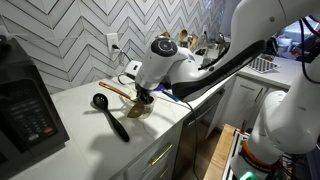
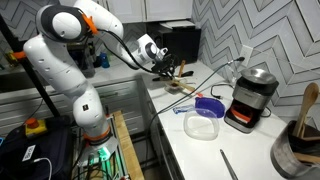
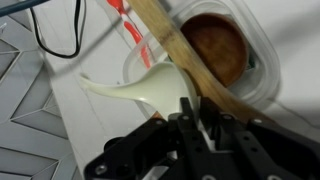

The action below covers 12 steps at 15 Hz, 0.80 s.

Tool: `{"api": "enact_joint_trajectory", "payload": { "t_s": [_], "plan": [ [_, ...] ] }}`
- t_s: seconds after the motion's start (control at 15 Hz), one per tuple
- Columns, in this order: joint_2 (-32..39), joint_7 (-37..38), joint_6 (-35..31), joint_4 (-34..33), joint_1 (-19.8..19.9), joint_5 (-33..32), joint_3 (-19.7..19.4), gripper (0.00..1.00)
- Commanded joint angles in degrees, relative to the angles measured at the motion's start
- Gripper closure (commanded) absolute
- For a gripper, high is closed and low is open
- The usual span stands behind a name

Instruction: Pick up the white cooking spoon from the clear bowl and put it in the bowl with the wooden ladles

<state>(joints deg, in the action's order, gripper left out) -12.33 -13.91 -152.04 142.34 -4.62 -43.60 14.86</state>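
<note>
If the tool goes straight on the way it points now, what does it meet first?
Probably the white cooking spoon, directly ahead of the tool in the wrist view; a wooden ladle handle crosses beside it. Depth is unclear.

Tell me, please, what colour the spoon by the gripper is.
Pale creamy white; the white cooking spoon shows best in the wrist view.

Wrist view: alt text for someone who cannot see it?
The gripper grips the white cooking spoon. A wooden ladle runs diagonally behind it, past a round brown bowl.
</note>
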Motion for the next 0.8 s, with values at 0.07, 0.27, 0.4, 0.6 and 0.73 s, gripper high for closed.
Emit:
{"api": "enact_joint_trajectory", "payload": {
  "t_s": [0.07, 0.27, 0.4, 0.6, 0.73],
  "plan": [
    [0.54, 2.23, -0.26, -0.59, -1.93, -1.51, -0.94, 0.42],
    [-1.29, 2.96, -1.00, -0.42, -1.99, -1.36, -1.52, 0.19],
    [-2.58, 3.55, -1.41, -0.50, -1.62, -0.78, -2.47, 0.04],
    [-5.08, 3.50, -3.06, 0.00, -1.07, -0.89, -4.27, 0.00],
    [-7.40, -0.06, -6.57, 1.25, -1.66, 0.30, -6.50, 0.00]
  ]
}}
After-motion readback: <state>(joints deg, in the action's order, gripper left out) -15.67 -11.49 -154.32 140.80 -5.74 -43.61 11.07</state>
